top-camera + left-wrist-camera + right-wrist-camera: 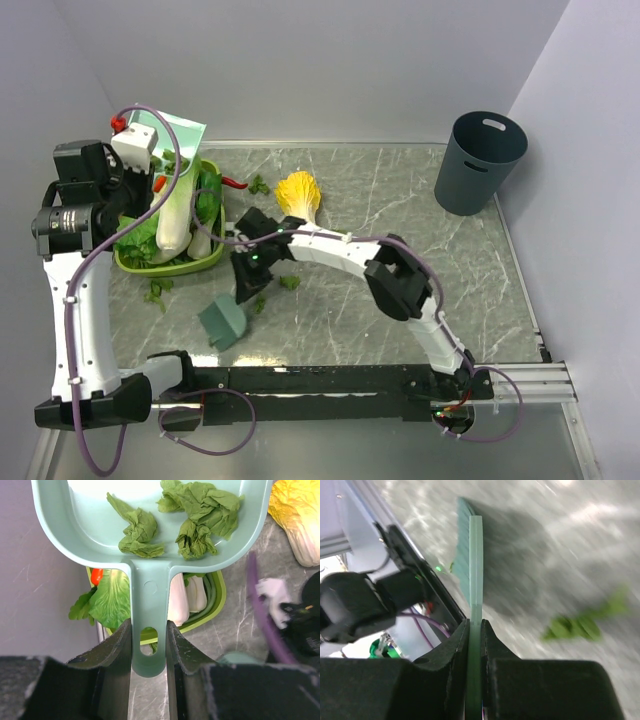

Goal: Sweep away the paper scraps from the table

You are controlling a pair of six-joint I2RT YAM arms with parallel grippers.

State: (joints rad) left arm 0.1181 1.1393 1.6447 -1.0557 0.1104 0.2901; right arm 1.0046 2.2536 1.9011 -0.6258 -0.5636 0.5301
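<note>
Handling: the paper scraps point(140, 532) are thin, crumpled and leaf-like. I judge them very light, soft and easily blown or flicked, and they are better pushed with bristles than pinched. If one must be picked up, take it at its bunched middle.

Location: two clumps lie inside the dustpan point(85, 525), which is held raised above the green basket point(220, 597). Loose ones remain on the counter point(420, 190): a few just off the near side of the basket, some a short way right of its near corner, and one beyond its far right corner.

Orientation: the crumpled pieces show no common heading. The loose piece in the right wrist view is elongated, but that view is too blurred to give its axis firmly.

Hands: the left hand point(148, 627) is clamped on the dustpan handle, pan mouth pointing away from it. The right hand point(475, 625) is closed on the thin handle of the brush point(475, 555), low over the counter, right of the basket's near corner.
</note>
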